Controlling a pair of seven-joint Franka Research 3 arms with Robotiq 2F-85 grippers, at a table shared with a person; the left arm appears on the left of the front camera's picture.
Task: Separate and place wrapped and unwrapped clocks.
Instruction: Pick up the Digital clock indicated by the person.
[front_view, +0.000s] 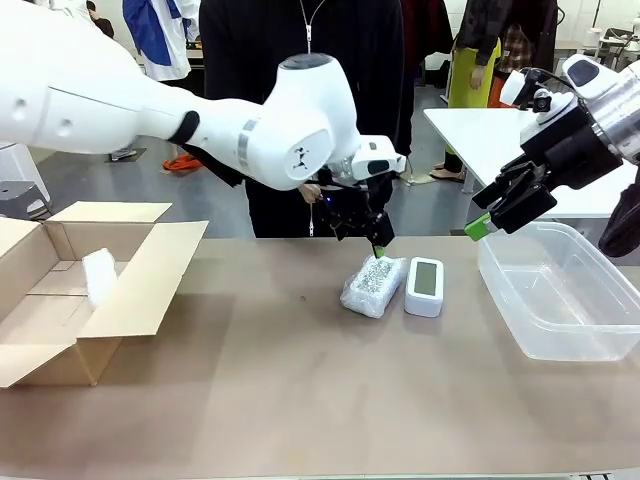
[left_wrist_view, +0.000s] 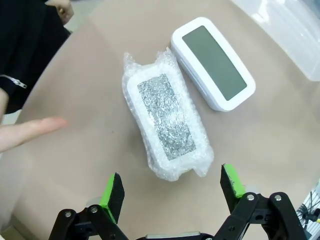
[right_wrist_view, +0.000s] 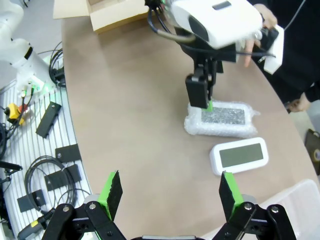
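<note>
A wrapped clock, a white oblong in crinkled translucent bubble wrap, lies flat near the middle of the table. Just beside it on the robot's right lies the bare clock, white with rounded corners and a greenish-grey screen facing up. The two lie roughly parallel, and in the left wrist view a thin strip of table shows between the wrap's edge and the bare case. The left hand is directly over the wrapped clock with its jaws spread wide and nothing in them. One green fingertip comes down at the bundle's end, but it is well above the wrap, not touching it. In the left wrist view both green pads stand on either side of the bundle's near end. A person's fingers reach in over the table near that bundle. Farther off, on the table's left side, a second wrapped clock stands inside an open cardboard box whose flaps are folded outward. On the right side sits a clear plastic tub. The right hand hangs in the air above the tub's left end, well apart from both clocks, its jaws also wide and holding nothing.
</note>
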